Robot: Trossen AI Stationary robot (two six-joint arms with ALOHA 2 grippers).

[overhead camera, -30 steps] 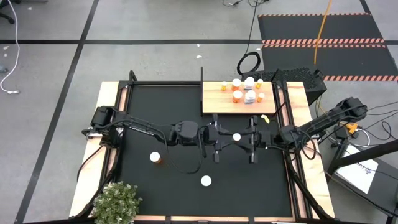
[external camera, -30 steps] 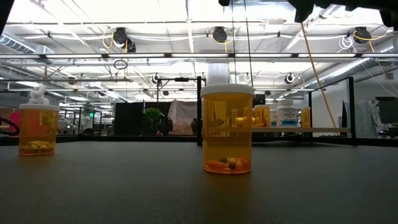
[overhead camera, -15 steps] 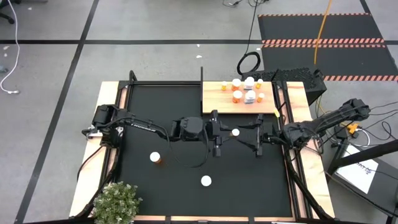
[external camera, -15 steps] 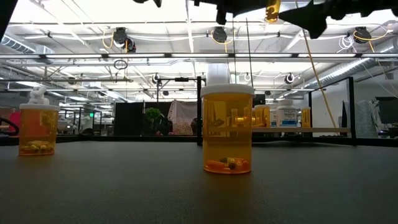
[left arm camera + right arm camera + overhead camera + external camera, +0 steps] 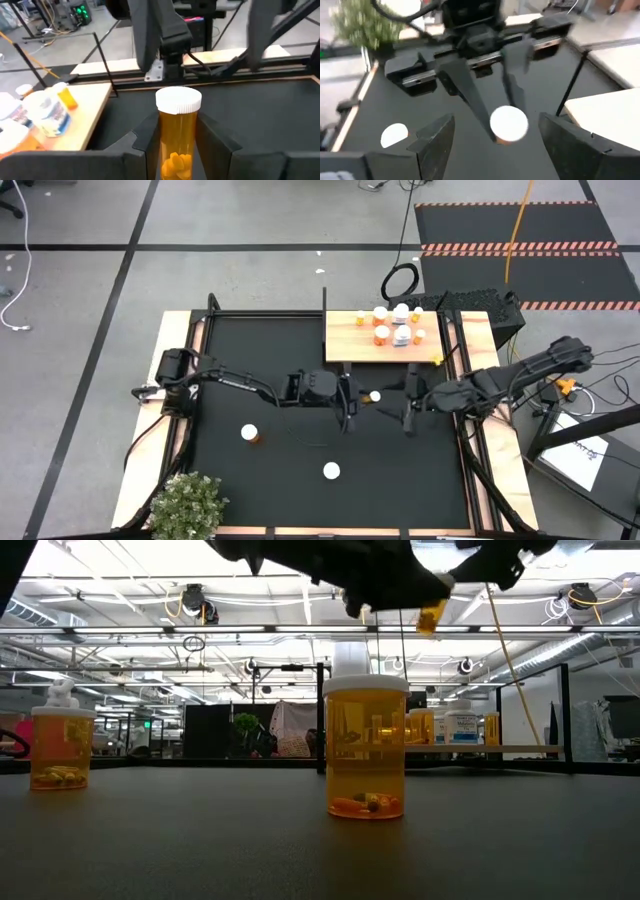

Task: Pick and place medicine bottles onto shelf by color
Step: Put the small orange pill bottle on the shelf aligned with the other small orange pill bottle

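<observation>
An orange medicine bottle with a white cap [image 5: 375, 395] hangs above the black mat, held by my left gripper [image 5: 352, 402]; in the low view the bottle [image 5: 432, 616] shows high up. My right gripper [image 5: 408, 402] stands open just to the bottle's right, with nothing between its fingers. The light-wood shelf [image 5: 350, 350] lies at the far right of the mat, with several bottles [image 5: 395, 327] standing on it. Two more bottles [image 5: 249, 434] [image 5: 331, 471] stand upright on the mat nearer the front. My left gripper pinches the bottle's orange body [image 5: 175, 150] just below the white cap between its two fingers [image 5: 150, 142]. The fingers come nearly level from the table's left. The bottle stands about upright in the hold, cap up, lifted clear of the mat.
A potted plant [image 5: 187, 505] sits at the near left corner. A black post [image 5: 325, 310] rises at the shelf's left edge. The mat [image 5: 260, 360] is bare to the far left. In the low view one loose bottle [image 5: 365, 745] stands close, another [image 5: 62, 745] at left.
My right gripper has let go of the bottle, opened, and drawn back toward the table's right edge while rising and tipping up. My left gripper keeps the bottle and has sunk with it, so the bottle has come down into the low view.
</observation>
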